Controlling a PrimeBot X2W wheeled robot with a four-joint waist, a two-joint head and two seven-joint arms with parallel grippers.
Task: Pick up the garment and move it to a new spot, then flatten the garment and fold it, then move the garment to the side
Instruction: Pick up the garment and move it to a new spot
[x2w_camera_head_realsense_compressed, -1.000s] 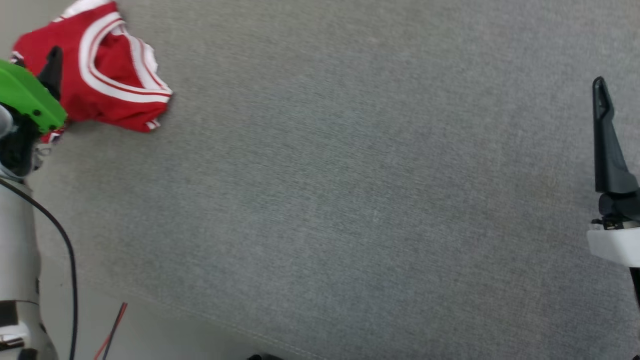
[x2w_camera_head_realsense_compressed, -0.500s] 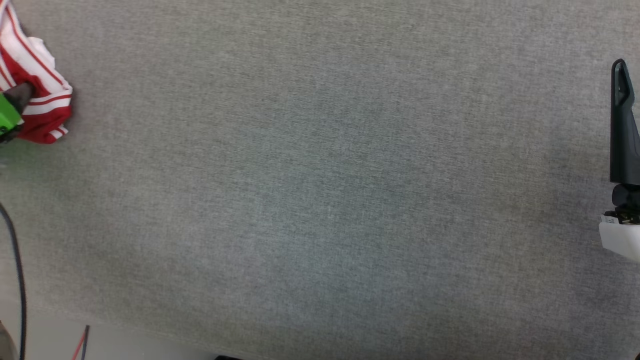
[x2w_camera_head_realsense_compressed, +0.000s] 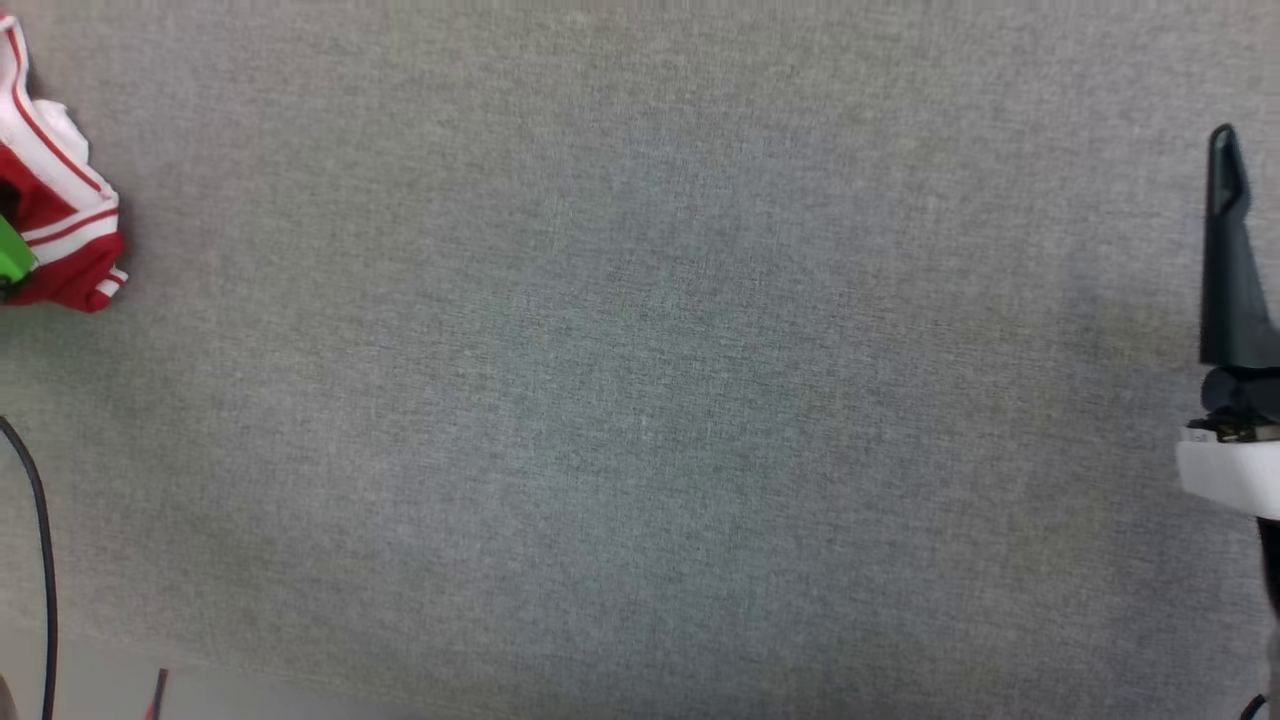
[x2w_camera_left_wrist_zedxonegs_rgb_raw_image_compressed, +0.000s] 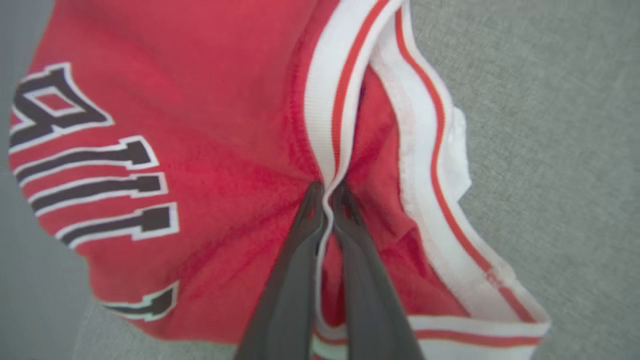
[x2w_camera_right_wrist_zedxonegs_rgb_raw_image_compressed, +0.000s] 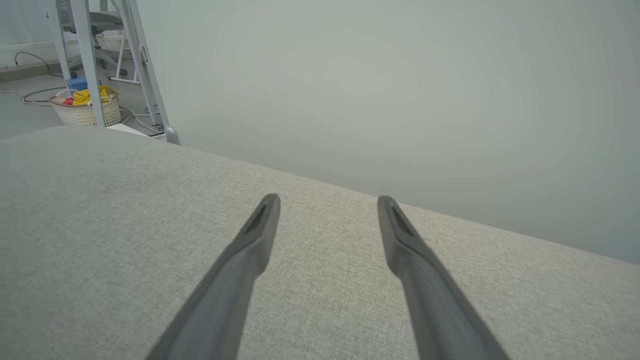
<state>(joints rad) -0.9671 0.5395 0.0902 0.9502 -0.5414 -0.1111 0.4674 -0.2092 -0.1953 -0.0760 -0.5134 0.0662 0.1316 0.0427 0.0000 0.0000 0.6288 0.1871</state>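
**While Clamped in the Left Gripper (x2w_camera_left_wrist_zedxonegs_rgb_raw_image_compressed: 327, 192), the Garment (x2w_camera_left_wrist_zedxonegs_rgb_raw_image_compressed: 200, 100) Is Seen at the Left Edge**

Where the white-and-red striped trim (x2w_camera_left_wrist_zedxonegs_rgb_raw_image_compressed: 330, 100) is bunched, the left gripper's two dark fingers are pressed together on it. Red cloth with black, white-outlined lettering (x2w_camera_left_wrist_zedxonegs_rgb_raw_image_compressed: 90, 165) is spread to the left of them in the wrist view. In the head view the garment is found at the left edge, over the grey fabric surface (x2w_camera_head_realsense_compressed: 640, 400); whether it touches that surface cannot be told. The right gripper (x2w_camera_right_wrist_zedxonegs_rgb_raw_image_compressed: 327, 205) is held at the right side, well apart from the garment, its fingers spread with nothing between them. Against half a second ago, the garment is seen slightly lower at the same edge, and the right gripper is little changed. Since a second ago the whole view has shifted, so the camera has moved.
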